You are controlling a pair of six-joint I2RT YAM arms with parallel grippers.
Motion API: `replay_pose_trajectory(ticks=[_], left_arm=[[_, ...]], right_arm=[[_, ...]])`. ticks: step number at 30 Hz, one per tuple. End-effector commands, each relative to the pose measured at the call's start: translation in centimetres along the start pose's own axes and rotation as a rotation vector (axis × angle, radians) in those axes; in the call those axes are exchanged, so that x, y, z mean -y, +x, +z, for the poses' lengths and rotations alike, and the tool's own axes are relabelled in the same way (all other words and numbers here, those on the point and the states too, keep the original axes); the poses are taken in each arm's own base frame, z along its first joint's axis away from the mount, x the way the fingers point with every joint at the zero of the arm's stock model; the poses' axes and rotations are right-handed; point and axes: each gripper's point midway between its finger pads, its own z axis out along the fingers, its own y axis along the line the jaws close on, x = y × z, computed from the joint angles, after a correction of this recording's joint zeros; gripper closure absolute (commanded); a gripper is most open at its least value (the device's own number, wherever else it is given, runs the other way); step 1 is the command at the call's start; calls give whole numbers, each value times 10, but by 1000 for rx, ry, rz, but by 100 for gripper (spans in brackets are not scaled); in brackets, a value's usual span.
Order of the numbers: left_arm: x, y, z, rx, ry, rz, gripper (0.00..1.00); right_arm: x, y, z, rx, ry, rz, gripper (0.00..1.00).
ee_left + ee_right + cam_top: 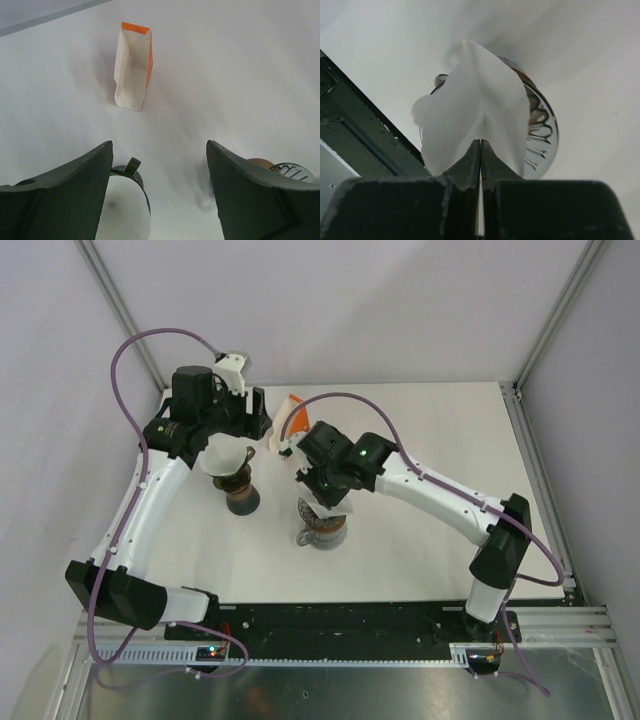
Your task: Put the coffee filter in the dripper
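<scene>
Now | right claw (480, 144) pinched shut on filter (475, 107) over dripper (543, 131) | left claw (159, 150) wide, empty | risk: creased filter may land crooked, snagging dripper's rim

Thin matt white paper coffee filter (470, 105); glossy ribbed metal dripper (542, 127); smooth matt white surface (240, 70); orange-and-white cardboard carton (131, 70).
</scene>
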Motion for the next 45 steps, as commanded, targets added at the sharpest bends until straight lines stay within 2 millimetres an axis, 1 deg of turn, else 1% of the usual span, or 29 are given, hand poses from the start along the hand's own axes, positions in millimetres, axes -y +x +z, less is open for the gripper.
replay_pose_trajectory(ticks=[1,7,11,18,22,27,32,38,42,45], left_arm=[[-5,-8,-4,38,-17,19,20],[-9,-12,-6,46,-32,19,20],[-11,-11,-5,45,-36,17,20],[-13,-12,-6,46,-40,15,19],[-13,-13,-5,46,-39,14,19],[-13,-12,-5,45,-36,13,19],[-12,-12,-4,42,-33,13,19],[-12,-12,-4,43,-31,13,19],[-12,-12,-4,42,-29,13,19],[-12,-11,-3,40,-30,12,19]], right_arm=[[-10,4,20,-17,-58,6,100],[-13,19,45,-81,-25,4,100],[-2,31,60,-140,51,12,100],[6,48,77,-197,95,26,100],[10,52,82,-212,100,35,100],[9,44,76,-187,90,37,100],[5,27,61,-134,90,20,100],[3,12,41,-75,96,6,100],[2,8,32,-54,103,2,100],[4,8,29,-54,117,2,100]])
